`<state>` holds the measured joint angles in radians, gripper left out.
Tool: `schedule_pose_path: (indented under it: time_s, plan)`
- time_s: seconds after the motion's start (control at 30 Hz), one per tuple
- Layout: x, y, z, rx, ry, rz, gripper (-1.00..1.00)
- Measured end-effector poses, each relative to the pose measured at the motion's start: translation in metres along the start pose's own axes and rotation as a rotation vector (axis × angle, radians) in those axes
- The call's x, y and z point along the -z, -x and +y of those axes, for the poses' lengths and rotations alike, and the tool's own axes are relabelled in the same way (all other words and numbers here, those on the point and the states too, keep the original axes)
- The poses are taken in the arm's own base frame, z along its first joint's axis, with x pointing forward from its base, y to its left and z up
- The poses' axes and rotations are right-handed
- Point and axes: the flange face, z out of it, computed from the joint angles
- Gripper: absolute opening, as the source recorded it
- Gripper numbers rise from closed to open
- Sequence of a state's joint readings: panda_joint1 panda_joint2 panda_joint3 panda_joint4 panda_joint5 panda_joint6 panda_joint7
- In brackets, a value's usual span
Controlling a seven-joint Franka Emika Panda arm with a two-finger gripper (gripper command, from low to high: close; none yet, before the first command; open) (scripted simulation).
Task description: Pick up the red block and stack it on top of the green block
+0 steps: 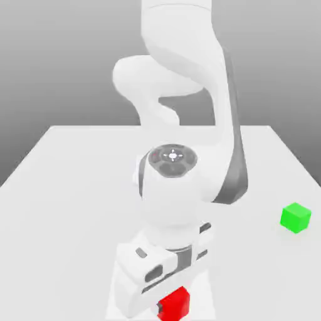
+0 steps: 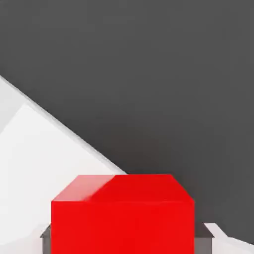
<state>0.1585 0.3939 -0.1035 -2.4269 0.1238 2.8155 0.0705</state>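
Observation:
The red block sits low in the exterior view, near the table's front edge, under the arm's white hand. My gripper is shut on it. In the hand view the red block is close up, with a grey finger pad pressed against one side and the other against the opposite side. The green block rests alone on the table toward the exterior view's right, well apart from the gripper.
The white table spreads out around the arm's base. The arm's bulky white links rise over the table's middle and hide part of it. A dark floor lies beyond the table edge.

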Motion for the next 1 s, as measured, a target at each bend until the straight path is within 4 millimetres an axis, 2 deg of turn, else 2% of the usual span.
schedule_pose_path:
  time_s: [0.03, 0.07, 0.2, 0.27, 0.37, 0.53, 0.63, 0.7, 0.8, 0.9, 0.93, 1.0]
  plan:
    - [-0.004, 0.0, 0.0, 0.0, 0.0, 0.0, -1.0]
    - [0.0, 0.0, 0.0, 0.001, 0.0, 0.0, -1.0]
    - [0.045, 0.0, 0.0, 0.001, 0.0, 0.001, -1.0]
    - [0.059, 0.008, -0.022, 0.07, -0.003, -0.002, -1.0]
    - [0.068, 0.034, -0.078, 0.253, -0.008, -0.006, -1.0]
    - [0.078, 0.099, -0.169, 0.596, -0.013, -0.011, -1.0]
    - [0.083, 0.153, -0.222, 0.826, -0.013, -0.011, -1.0]
    - [0.087, 0.19, -0.248, 0.972, -0.011, -0.01, -1.0]
    - [0.092, 0.246, -0.277, 1.18, -0.007, -0.008, -1.0]
    - [0.096, 0.303, -0.296, 1.385, -0.001, -0.003, -1.0]
    - [0.091, 0.31, -0.298, 1.413, 0.0, -0.002, -1.0]
    - [0.073, 0.312, -0.299, 1.427, 0.001, -0.001, -1.0]
